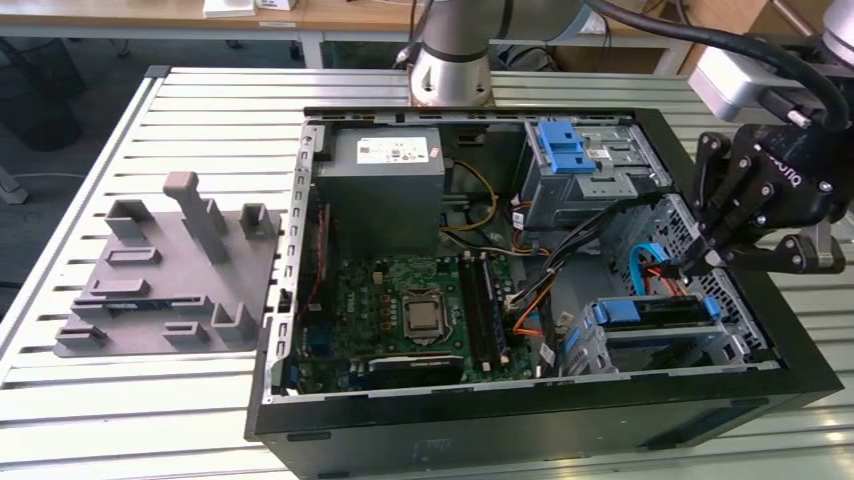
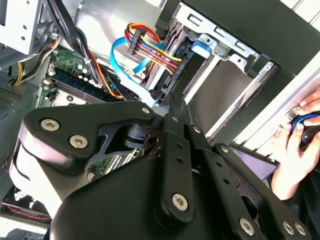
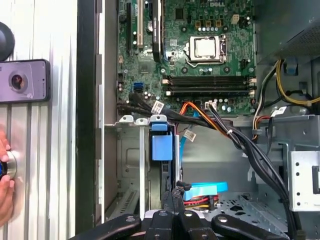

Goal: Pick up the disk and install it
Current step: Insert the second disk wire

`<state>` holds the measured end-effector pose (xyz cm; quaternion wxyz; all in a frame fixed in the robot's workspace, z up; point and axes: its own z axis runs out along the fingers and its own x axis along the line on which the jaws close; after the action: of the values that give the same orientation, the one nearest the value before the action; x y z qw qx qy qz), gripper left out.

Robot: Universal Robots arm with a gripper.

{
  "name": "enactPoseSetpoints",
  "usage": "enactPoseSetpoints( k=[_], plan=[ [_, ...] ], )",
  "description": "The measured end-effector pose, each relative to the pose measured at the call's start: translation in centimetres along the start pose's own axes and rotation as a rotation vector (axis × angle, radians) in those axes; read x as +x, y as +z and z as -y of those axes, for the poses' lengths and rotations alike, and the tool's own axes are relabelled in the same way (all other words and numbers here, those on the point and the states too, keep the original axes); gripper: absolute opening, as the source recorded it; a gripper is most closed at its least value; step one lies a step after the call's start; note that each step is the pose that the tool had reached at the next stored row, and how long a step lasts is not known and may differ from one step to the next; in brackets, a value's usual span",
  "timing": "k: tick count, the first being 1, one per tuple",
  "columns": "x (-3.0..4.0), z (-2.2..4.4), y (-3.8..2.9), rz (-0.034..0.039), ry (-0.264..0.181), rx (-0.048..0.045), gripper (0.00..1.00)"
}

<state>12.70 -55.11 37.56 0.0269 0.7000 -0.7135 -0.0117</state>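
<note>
The disk (image 1: 650,312), grey with a blue plastic bracket, sits on edge in the silver drive cage (image 1: 727,345) at the case's lower corner on the exterior view's right. In the first wrist view the disk (image 3: 161,146) shows its blue tab slotted between the cage walls. In the second wrist view the disk (image 2: 199,48) lies just past the fingertips. My black gripper (image 1: 690,265) hangs over the cage's end away from the motherboard, by the blue data cable. Its fingers are pressed together in both wrist views, gripper (image 3: 176,192) and gripper (image 2: 167,100), with nothing between them.
The open black case (image 1: 534,415) holds a motherboard (image 1: 420,315), a grey power-supply box (image 1: 387,190) and an upper cage with a blue latch (image 1: 567,150). Cable bundles (image 3: 220,125) cross beside the cage. A grey fixture plate (image 1: 160,270) lies on the exterior view's left. A person's hand (image 2: 295,145) rests outside the case.
</note>
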Motion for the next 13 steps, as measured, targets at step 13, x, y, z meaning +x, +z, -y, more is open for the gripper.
enactPoseSetpoints(
  k=[13],
  plan=[
    [-0.56,-0.8,-0.01,-0.0009,0.0,0.0,0.11]
  ],
)
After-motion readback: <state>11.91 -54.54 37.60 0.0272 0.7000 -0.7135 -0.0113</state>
